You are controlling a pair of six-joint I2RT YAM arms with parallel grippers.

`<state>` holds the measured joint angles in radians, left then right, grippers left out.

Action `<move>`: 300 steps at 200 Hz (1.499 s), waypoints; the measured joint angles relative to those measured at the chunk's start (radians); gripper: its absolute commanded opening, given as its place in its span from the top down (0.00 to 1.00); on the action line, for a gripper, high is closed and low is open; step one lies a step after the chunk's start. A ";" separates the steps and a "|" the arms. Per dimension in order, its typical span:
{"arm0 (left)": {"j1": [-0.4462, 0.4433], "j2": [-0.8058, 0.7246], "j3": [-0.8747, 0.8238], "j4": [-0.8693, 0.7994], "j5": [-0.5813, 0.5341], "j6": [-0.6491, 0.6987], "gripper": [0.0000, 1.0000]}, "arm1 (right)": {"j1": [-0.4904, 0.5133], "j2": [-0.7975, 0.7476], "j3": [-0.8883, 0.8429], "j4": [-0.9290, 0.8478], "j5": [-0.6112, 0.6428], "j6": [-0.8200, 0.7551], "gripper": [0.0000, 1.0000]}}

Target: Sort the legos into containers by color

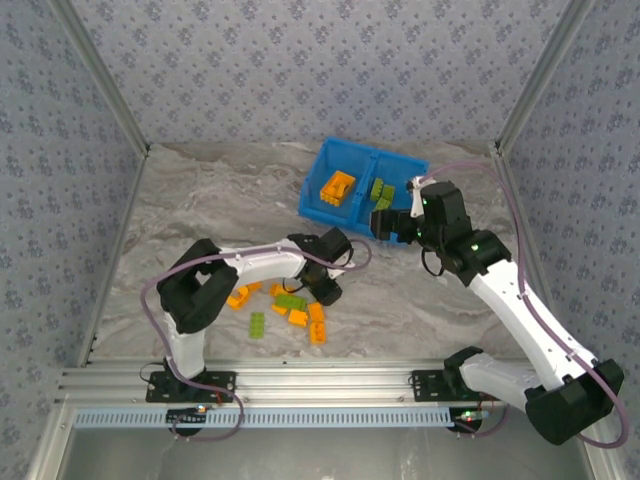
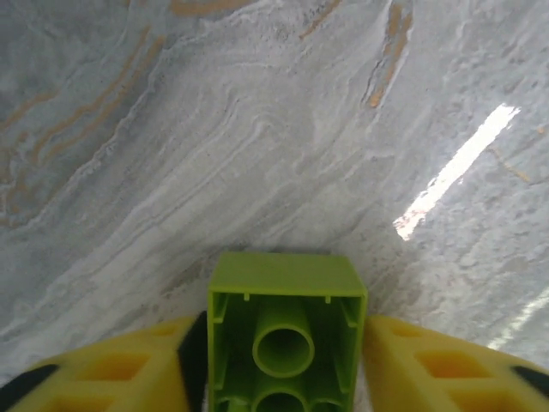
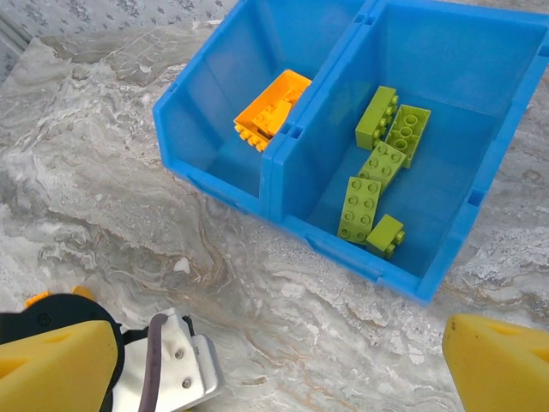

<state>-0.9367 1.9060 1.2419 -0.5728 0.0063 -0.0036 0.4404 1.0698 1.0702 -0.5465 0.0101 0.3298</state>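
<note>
Lime green plastic sits between the yellow fingers (image 2: pixel 129 369) of our left hand (image 1: pixel 326 287): a single green brick (image 2: pixel 287 292), hollow underside toward the camera, not yet pinched, with the marbled desk (image 2: pixel 257 129) behind it. Our right hand (image 1: pixel 385 222) hangs wide open and empty, near the blue bin (image 3: pixel 214 163). The bin's left compartment holds an orange brick (image 3: pixel 273 110), and its right compartment holds five green bricks (image 3: pixel 377 167). Loose bricks (image 1: pixel 290 310), orange and green, lie on the desk beside the left hand.

Loose legos (image 1: pixel 257 324) lie before the bin (image 1: pixel 313 178) — more in both halves.
</note>
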 measured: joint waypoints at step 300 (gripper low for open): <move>0.084 0.650 1.284 0.182 -0.117 -0.126 0.46 | -0.041 -0.256 -0.040 -0.028 0.061 0.150 0.00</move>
<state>-0.8528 2.5557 2.5256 -0.3904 -0.1108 -0.1299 0.3996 0.8139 1.0306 -0.5743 0.0715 0.4801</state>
